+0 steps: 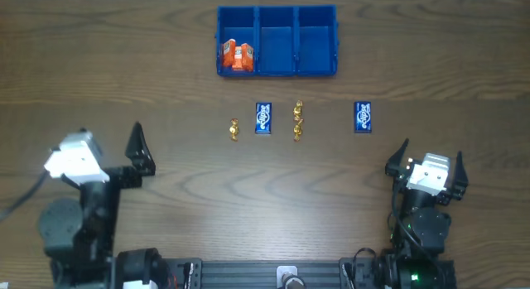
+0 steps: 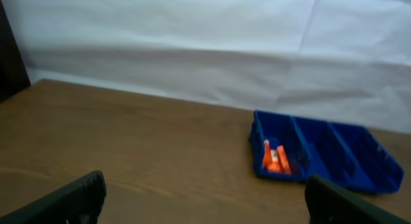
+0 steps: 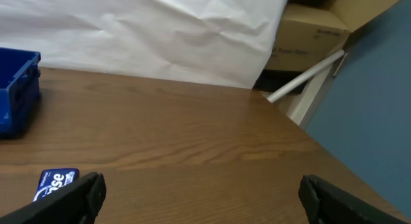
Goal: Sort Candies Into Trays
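**Candy sorting: 1 compartment begun, 4 lots left on the counter**

- Blue tray [image 1: 257, 40], 3 compartments, at the far side of the counter [image 1: 166, 90]. The left compartment holds orange candies [image 1: 236, 55]. The other 2 hold nothing.
- Loose in a row between tray and arms: gold candy [image 1: 234, 129], middle blue packet [image 1: 263, 118], gold cluster [image 1: 298, 121], right-hand blue packet [image 1: 362, 117].
- Left gripper [image 2: 204, 205] and right gripper [image 3: 199, 205], both near their bases, fingers spread wide, holding nothing.
- Progress, as judged: early. Orange looks done, blue and gold remain.

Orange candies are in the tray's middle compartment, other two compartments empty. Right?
No. The orange candies sit in the blue tray's leftmost compartment, not the middle, as the top view shows. The other two compartments are empty.
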`<state>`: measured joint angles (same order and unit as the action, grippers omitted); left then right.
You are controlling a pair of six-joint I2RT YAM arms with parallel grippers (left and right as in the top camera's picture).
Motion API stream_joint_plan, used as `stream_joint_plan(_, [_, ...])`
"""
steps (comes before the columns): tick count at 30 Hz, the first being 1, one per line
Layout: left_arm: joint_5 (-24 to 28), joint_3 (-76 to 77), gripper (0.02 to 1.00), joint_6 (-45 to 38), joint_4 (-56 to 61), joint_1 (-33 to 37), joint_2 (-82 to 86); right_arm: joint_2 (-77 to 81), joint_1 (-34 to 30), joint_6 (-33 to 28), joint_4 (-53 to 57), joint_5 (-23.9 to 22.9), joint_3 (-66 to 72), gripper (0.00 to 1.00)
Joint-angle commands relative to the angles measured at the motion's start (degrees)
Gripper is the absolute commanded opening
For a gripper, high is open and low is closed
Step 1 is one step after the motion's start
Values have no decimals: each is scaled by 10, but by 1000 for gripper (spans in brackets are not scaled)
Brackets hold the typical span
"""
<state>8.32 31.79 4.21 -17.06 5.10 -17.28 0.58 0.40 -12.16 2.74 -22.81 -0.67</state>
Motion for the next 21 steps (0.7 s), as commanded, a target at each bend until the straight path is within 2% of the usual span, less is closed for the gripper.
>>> stream_joint_plan(1, [25,-91,998,-17,10,5,73,-3,2,-3,3,-5,2,998])
stream_joint_plan(7, [45,-180,998,-17,58,5,167,-3,2,-3,3,-5,2,998])
stream_joint_plan(13, [77,-207,996,-17,80,2,171,-3,2,-3,3,-5,2,998])
stream_joint_plan(21, [97,-275,998,-52,172,-21,171,-3,2,-3,3,-5,2,998])
